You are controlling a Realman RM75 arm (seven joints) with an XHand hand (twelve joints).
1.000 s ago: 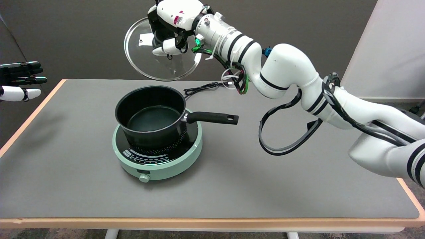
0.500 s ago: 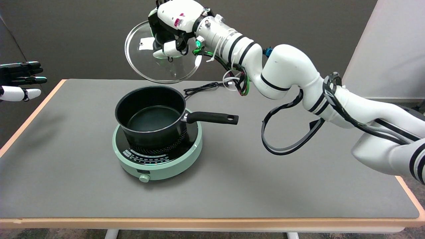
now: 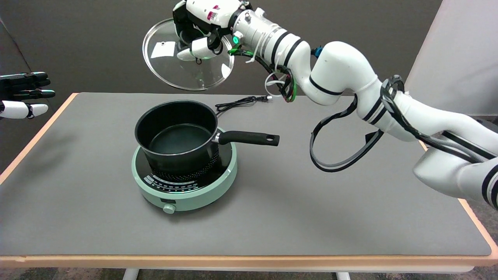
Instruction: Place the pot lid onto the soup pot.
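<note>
A clear glass pot lid [image 3: 183, 68] with a metal rim hangs in the air above and behind the pot, tilted toward the camera. My right hand [image 3: 198, 29] grips the lid at its centre from the side; the knob is hidden under the fingers. The black soup pot [image 3: 175, 134] stands open and empty on a mint-green induction cooker [image 3: 184, 182] at the table's middle left. Its black handle [image 3: 249, 138] points right. The lid is well above the pot's rim, not touching it.
The cooker's black power cord [image 3: 241, 102] lies on the grey table [image 3: 311, 217] behind the pot. Cables loop down from my right arm [image 3: 342, 77] over the table's right side. The idle left hand [image 3: 21, 95] hovers at the far left.
My right hand has kept the lid about where it was. The pot and cooker have not moved.
</note>
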